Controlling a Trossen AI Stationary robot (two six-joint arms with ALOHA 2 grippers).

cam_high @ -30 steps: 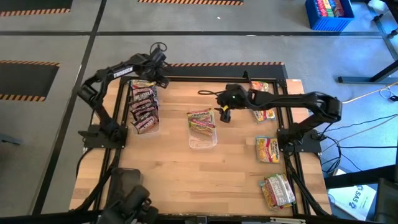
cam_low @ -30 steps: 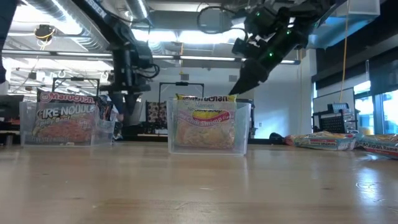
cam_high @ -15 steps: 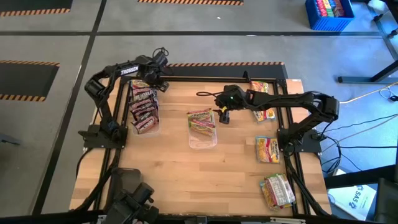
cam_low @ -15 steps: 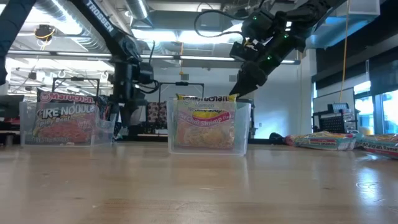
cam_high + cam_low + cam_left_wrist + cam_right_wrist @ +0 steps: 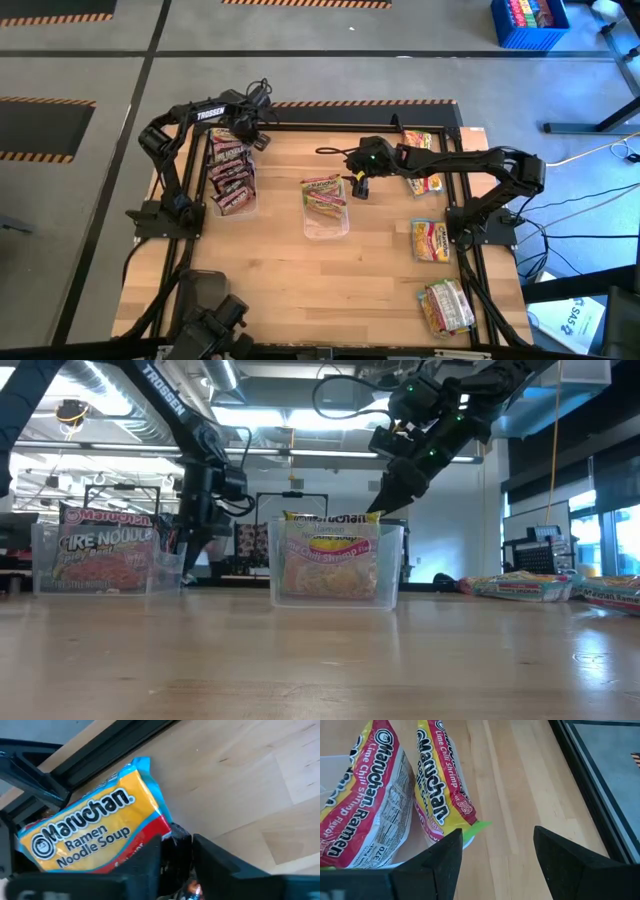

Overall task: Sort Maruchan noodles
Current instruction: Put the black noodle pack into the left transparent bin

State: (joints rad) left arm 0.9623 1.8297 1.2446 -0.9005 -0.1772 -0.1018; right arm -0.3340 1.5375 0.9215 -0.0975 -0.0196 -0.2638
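Observation:
A yellow-orange Maruchan packet (image 5: 95, 830) with a blue end lies at the far end of the left clear tray (image 5: 231, 172), which holds dark maroon packets. My left gripper (image 5: 247, 132) points down at a dark packet beside it, its fingers close together at the yellow-orange packet's red edge. The middle clear tray (image 5: 326, 208) holds upright Lime Chili Shrimp packets (image 5: 440, 790). My right gripper (image 5: 497, 855) hangs open over that tray's far right corner, clear of the packets. My left gripper comes from above, fingers pointing down, at the dark packet beside the yellow-orange packet's red long edge (image 5: 161, 829), near the blue end. The narrow gap between the fingers is dark, so how much of the dark packet lies between them stays hidden. The packet rests in the tray.
Loose packets lie on the right side of the table: (image 5: 424, 178), (image 5: 430, 240) and a pile near the front right corner (image 5: 447, 305). A black frame rail (image 5: 350, 127) runs along the far edge. Bare wood lies in front of both trays.
My left gripper has sunk toward the far end of the left tray and tipped more steeply downward. The packets and trays have stayed where they were.

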